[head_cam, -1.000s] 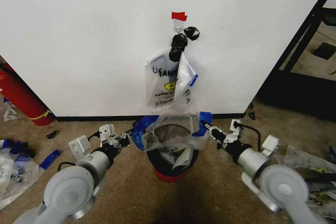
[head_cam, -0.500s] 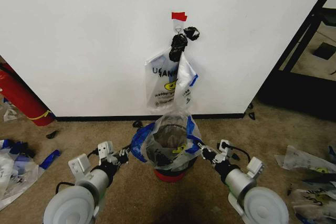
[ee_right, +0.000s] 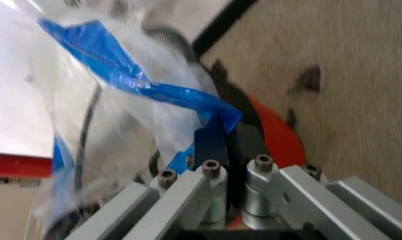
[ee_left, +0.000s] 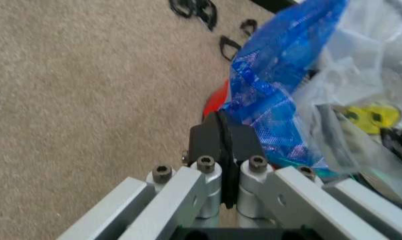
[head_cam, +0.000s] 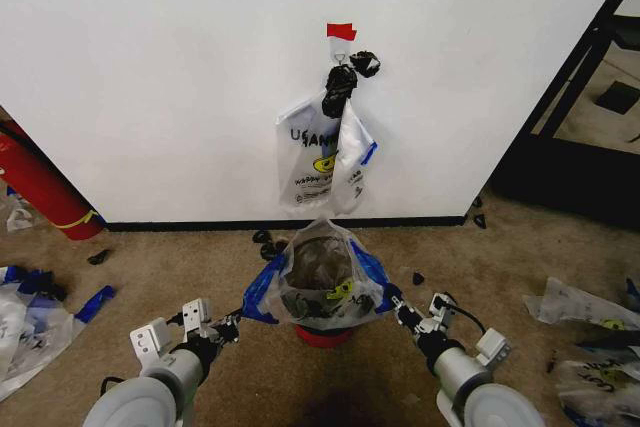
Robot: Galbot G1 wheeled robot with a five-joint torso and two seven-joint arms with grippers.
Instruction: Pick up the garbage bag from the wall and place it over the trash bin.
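Mostly hiding the trash bin (head_cam: 322, 335), garbage bag (head_cam: 318, 277) is pinched by both hands.

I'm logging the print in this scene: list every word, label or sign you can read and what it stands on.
"U" over "ANK": part of a larger black print, folds hiding the rest, on the bag hanging on the wall.
Yellow smiley mark, no words: same bag.
Small lines under the smiley: too small to read.
Yellow mark on the bag over the bin: no readable text.
Red tape on the wall: blank.

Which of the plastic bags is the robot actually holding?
The garbage bag spread over the trash bin, pinched by left gripper and right gripper; another bag hangs untouched.
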